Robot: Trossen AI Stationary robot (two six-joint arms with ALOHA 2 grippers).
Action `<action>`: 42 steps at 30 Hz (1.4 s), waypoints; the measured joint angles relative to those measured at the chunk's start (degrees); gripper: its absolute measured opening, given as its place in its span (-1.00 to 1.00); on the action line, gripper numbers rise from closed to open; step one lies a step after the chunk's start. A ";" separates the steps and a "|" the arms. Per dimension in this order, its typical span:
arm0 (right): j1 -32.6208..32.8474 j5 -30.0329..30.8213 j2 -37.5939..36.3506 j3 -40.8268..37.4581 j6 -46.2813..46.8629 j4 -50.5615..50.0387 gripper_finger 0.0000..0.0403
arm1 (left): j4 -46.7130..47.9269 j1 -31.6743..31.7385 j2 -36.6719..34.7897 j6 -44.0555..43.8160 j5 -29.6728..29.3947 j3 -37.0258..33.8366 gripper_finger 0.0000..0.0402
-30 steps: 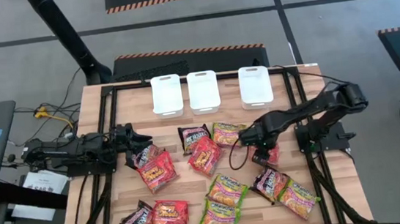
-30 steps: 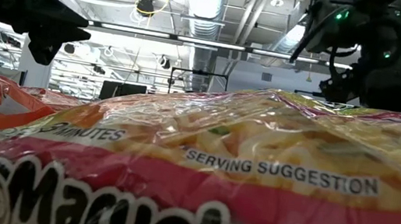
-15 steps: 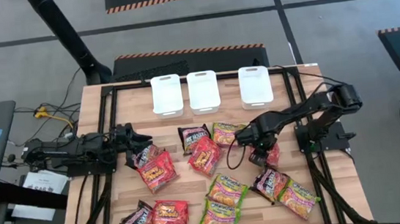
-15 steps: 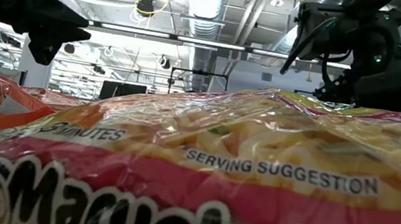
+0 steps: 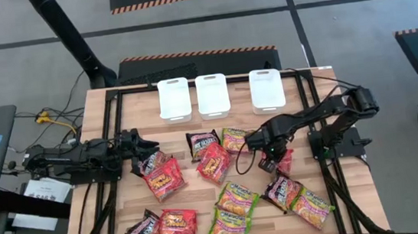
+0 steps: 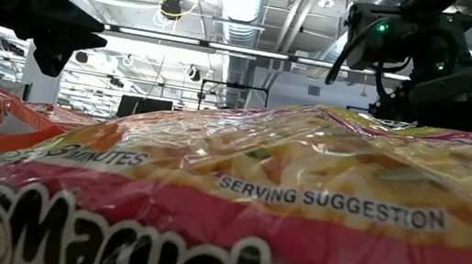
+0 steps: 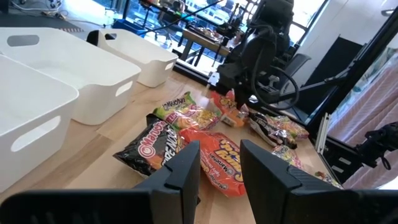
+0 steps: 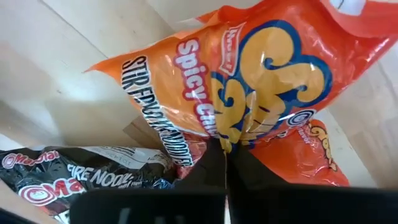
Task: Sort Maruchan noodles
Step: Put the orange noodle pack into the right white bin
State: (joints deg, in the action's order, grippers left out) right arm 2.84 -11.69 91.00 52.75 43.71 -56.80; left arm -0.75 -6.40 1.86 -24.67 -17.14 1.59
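Maruchan noodles packets in red, green-yellow and dark wrappers lie scattered flat on the wooden table [image 5: 300, 108]. My right gripper [image 5: 269, 157] points down at the right of the middle, shut on an orange-red packet [image 5: 282, 160]. In the right wrist view that packet [image 8: 249, 81] lies beside a dark packet [image 8: 81, 177]. My left gripper [image 5: 150, 147] waits level at the table's left, open, nothing between its fingers [image 7: 186, 171]. Three white trays [image 5: 212, 95] stand along the far edge. My right gripper pinches the orange-red packet's edge [image 8: 233, 127] between its two shut fingers, which come from above, pointing steeply down. The wrapper puckers where the fingers meet. The rest of the packet lies spread on the table.
Close around my right gripper lie a green-yellow packet [image 5: 238, 139], a red one [image 5: 213, 163] and a dark one [image 5: 280, 191]. More packets [image 5: 165, 176] lie toward the near edge [image 5: 229, 226] and beside my left gripper. One packet [image 6: 227, 196] fills the low view.
My right gripper has shut its fingers on the orange-red packet's edge and has rolled a little about its own line, staying over the same spot. The packets lie as before.
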 joint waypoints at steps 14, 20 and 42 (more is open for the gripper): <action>1.24 9.63 -3.16 12.54 2.71 -8.23 -0.97 | 0.00 -0.02 0.01 -2.01 -0.07 0.00 -0.49; 1.07 14.81 -3.21 18.91 2.80 -13.90 -0.97 | 0.00 -0.01 0.01 -2.05 -0.16 0.00 -0.49; -21.04 39.90 -3.36 28.31 -32.36 -18.89 -0.96 | -0.50 0.00 0.00 -4.15 -7.04 0.02 -0.49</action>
State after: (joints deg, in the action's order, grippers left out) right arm -18.20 28.21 87.64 81.06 11.35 -75.69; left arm -1.25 -6.39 1.86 -28.82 -24.18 1.61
